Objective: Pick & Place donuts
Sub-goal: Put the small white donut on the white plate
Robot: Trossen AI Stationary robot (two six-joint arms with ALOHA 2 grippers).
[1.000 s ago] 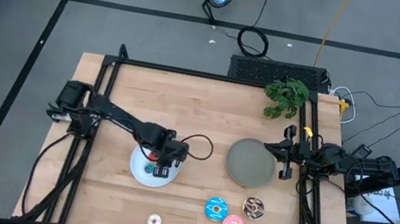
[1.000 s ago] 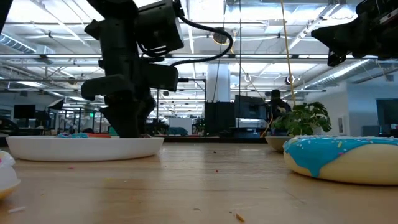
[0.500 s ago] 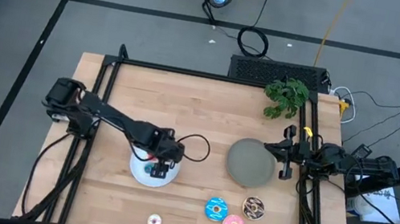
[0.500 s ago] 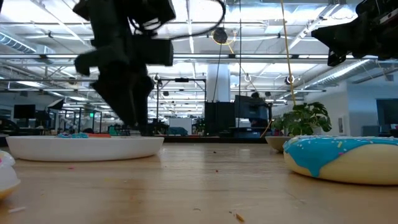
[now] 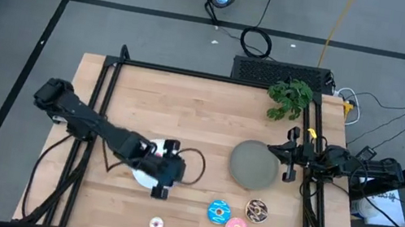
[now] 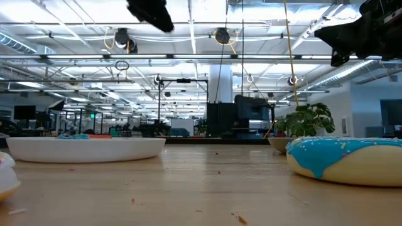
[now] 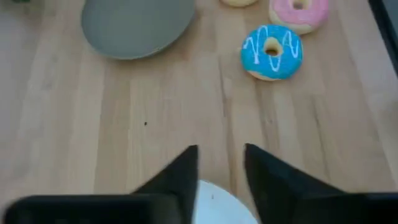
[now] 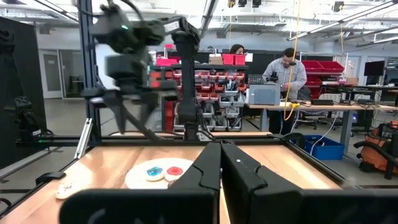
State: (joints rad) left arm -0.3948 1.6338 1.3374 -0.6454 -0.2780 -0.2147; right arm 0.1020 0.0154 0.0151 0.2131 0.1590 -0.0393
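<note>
The left gripper [image 5: 162, 179] is hovering over the white plate's [image 5: 141, 176] four o'clock edge, fingers slightly parted and gripping nothing. Tiny blue [image 8: 154, 170] and red [image 8: 175, 170] donuts are lying on that plate. The larger blue donut [image 5: 218, 212] is sitting at the gripper's four o'clock. The right gripper [image 8: 221, 163] is waiting at the table's three o'clock edge, fingers pressed together.

The far left part of the bench [image 5: 188, 103] lies bare. Toward the near edge, the white plate [image 5: 144, 176], the grey plate [image 5: 253, 164] and three larger donuts [image 5: 236, 220] crowd the way; a plant [image 5: 290, 98] blocks the far right corner, apparently overhanging it.
</note>
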